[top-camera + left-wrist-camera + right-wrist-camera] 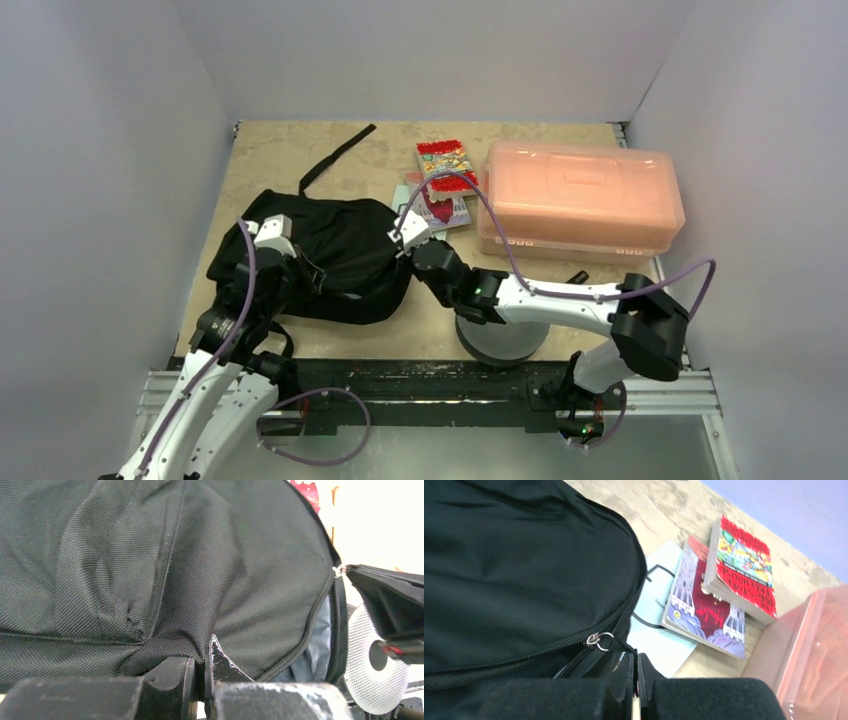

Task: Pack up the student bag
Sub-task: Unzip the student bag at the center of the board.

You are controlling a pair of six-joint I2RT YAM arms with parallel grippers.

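The black student bag (335,255) lies at the left of the table, a long strap (335,160) trailing behind it. My left gripper (283,262) (205,662) is just opening at a fold of the bag's fabric (150,580). My right gripper (403,240) (634,667) is shut on the black zipper pull tab (624,646), just behind the silver slider ring (599,640) at the bag's right edge. The zipper is partly open and grey lining (315,650) shows. Books (719,605) lie right of the bag: a red-covered one (443,160), a purple and red one, and a pale blue one (659,615).
A translucent orange lidded box (580,200) stands at the back right. A dark grey round spool (500,340) sits under my right arm near the front edge. White walls close the table on three sides.
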